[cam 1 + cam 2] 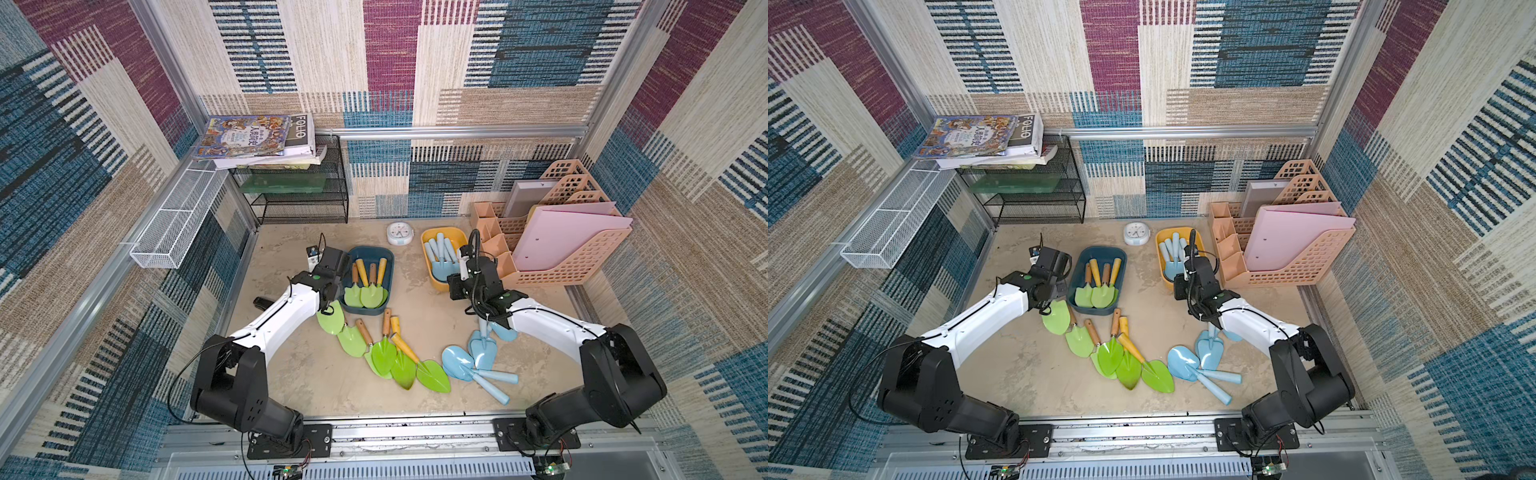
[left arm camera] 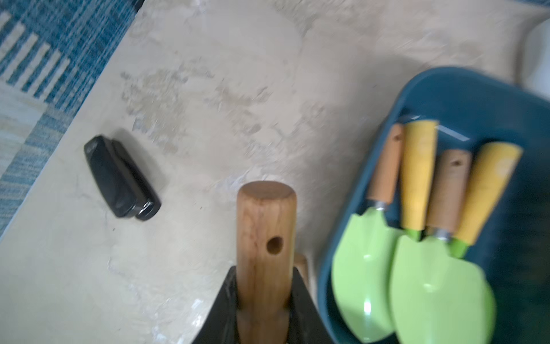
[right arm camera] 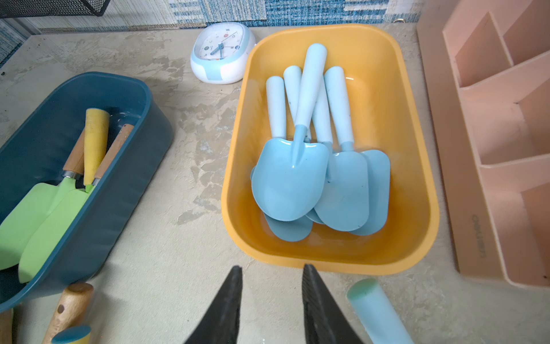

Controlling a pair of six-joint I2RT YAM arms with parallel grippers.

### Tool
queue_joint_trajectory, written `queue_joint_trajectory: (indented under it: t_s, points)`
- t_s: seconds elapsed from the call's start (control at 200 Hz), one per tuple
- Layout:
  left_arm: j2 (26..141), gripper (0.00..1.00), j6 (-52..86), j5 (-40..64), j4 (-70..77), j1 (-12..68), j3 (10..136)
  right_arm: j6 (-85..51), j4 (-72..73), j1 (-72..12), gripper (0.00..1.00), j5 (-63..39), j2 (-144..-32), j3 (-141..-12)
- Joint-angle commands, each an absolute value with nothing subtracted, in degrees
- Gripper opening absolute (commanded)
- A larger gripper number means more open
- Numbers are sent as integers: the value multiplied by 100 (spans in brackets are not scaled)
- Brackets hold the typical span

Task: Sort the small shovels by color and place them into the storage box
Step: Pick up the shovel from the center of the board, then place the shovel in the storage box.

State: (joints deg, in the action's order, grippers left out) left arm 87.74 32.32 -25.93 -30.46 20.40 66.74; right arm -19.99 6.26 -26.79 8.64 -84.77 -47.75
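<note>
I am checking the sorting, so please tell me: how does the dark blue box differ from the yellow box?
The dark blue box holds four green-bladed shovels with wooden or yellow handles; the yellow box holds only pale blue shovels. The dark blue box stands near the left gripper, which grips a wooden-handled shovel; the yellow box stands beside the peach organizer. Both are open, rounded tubs, handles inside pointing to the back wall.
</note>
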Motion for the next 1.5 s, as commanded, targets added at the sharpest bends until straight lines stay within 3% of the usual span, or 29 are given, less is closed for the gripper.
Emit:
queue_joint_trajectory:
  t_s: [0.0, 0.26, 0.421, 0.716, 0.891, 1.217, 1.492]
  points:
    - [9184, 0, 2633, -1982, -2637, 2115, 7336, -1975, 846, -2664, 36, 828, -8505, -4746]
    - [10838, 0, 1870, -1517, -2762, 2231, 9258, -1952, 883, -2584, 35, 809, -8486, -4661]
    - [11626, 6, 1817, -1262, -3306, 2258, 9970, -1948, 887, -2531, 35, 798, -8456, -4633]
    - [11958, 13, 1960, -1002, -3138, 2382, 9708, -1951, 907, -2470, 35, 766, -8419, -4579]
    - [12110, 22, 1977, -1037, -3134, 2423, 9684, -1963, 923, -2452, 35, 751, -8428, -4553]
    - [12023, 50, 2028, -1115, -3217, 2465, 9616, -1971, 932, -2408, 35, 712, -8406, -4518]
    - [10946, 52, 2272, -1259, -2873, 2683, 8616, -2090, 908, -2381, 36, 713, -8376, -4374]
